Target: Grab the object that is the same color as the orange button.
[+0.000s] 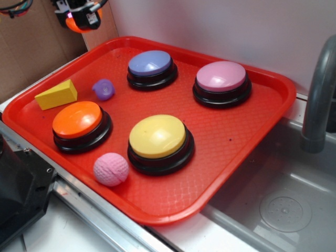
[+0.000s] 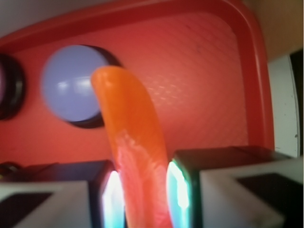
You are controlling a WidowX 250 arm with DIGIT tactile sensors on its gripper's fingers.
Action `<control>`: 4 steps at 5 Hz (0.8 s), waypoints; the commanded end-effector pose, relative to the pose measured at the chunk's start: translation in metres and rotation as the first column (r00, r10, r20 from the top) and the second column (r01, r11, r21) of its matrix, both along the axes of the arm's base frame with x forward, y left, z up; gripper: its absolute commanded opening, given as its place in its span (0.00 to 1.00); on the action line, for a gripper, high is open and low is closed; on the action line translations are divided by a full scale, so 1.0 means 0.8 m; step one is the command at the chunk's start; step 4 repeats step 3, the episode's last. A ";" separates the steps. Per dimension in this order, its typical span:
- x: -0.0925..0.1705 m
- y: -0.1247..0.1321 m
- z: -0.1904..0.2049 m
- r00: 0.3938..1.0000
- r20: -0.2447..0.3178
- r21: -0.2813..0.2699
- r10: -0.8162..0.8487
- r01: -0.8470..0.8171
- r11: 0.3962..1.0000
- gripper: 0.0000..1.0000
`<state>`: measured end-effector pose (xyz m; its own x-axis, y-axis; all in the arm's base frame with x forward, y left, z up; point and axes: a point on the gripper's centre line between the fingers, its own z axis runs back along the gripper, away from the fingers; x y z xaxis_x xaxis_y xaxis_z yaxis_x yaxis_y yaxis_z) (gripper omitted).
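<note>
- Orange toy (image 2: pixel 130 142): small, glossy hard plastic, most likely light and stiff, not fragile; the slick curved skin could slip or pivot.
- Best hold is across the narrow width near one end, which is where the gripper (image 2: pixel 141 194) has it: both fingers (image 2: pixel 110 197) pressed on its sides, lower end pinched, the rest sticking out free.
- Look: smooth crescent, banana-slice curve, same orange as the orange button (image 1: pixel 77 119).
- Location: off the red tray (image 1: pixel 252 136), held up at the top-left of the exterior view, with the blue button (image 2: pixel 71 83) below it in the wrist view.
</note>
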<state>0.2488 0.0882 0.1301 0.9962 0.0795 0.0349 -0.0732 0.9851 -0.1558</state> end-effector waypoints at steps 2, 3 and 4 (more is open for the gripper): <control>-0.030 -0.098 0.032 0.994 0.033 0.042 -0.106 0.104 0.994 0.00; -0.016 -0.083 0.018 0.998 -0.046 0.022 -0.053 0.054 0.998 0.00; -0.016 -0.083 0.018 0.998 -0.046 0.022 -0.053 0.054 0.998 0.00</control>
